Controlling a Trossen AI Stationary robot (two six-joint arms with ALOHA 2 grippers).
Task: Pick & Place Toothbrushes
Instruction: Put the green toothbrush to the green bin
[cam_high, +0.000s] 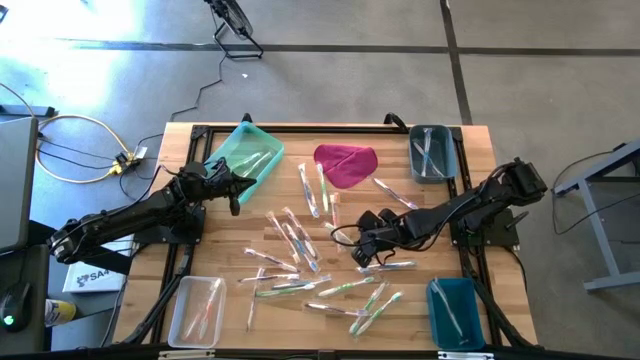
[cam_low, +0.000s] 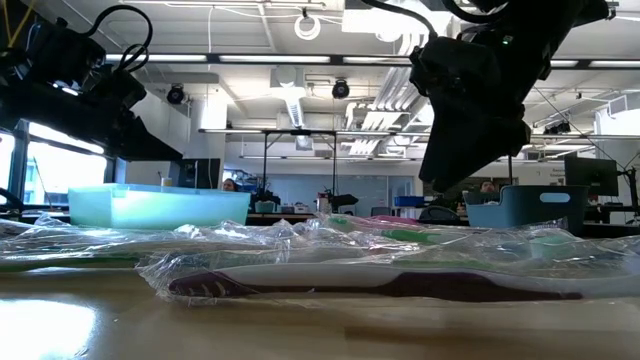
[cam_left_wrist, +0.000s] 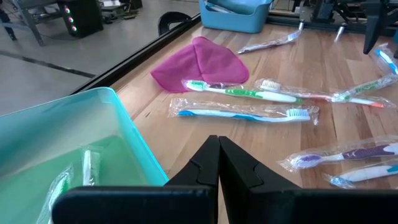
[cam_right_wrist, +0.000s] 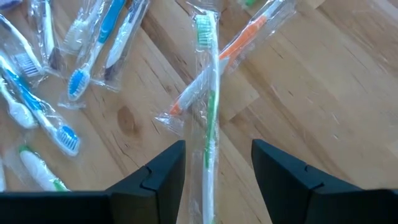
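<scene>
Many toothbrushes in clear wrappers (cam_high: 300, 240) lie scattered over the middle of the wooden table. My right gripper (cam_right_wrist: 217, 168) hangs open and slanting down over the right part of the scatter (cam_high: 365, 252). Its fingers stand on either side of a green-and-white toothbrush (cam_right_wrist: 208, 106), which lies across an orange-handled one (cam_right_wrist: 245, 34). Whether the wrapper brushes a finger I cannot tell. My left gripper (cam_left_wrist: 217, 146) is shut and holds nothing; it stays by the near corner of the teal bin (cam_high: 245, 150), which has a few toothbrushes (cam_left_wrist: 74, 174) in it.
A magenta cloth (cam_high: 345, 165) lies at the far middle, with a grey-blue bin (cam_high: 432, 152) at the far right. A clear bin (cam_high: 195, 310) stands near left and a blue bin (cam_high: 457, 312) near right, each with toothbrushes in it. A purple toothbrush (cam_low: 400, 285) lies at the near edge.
</scene>
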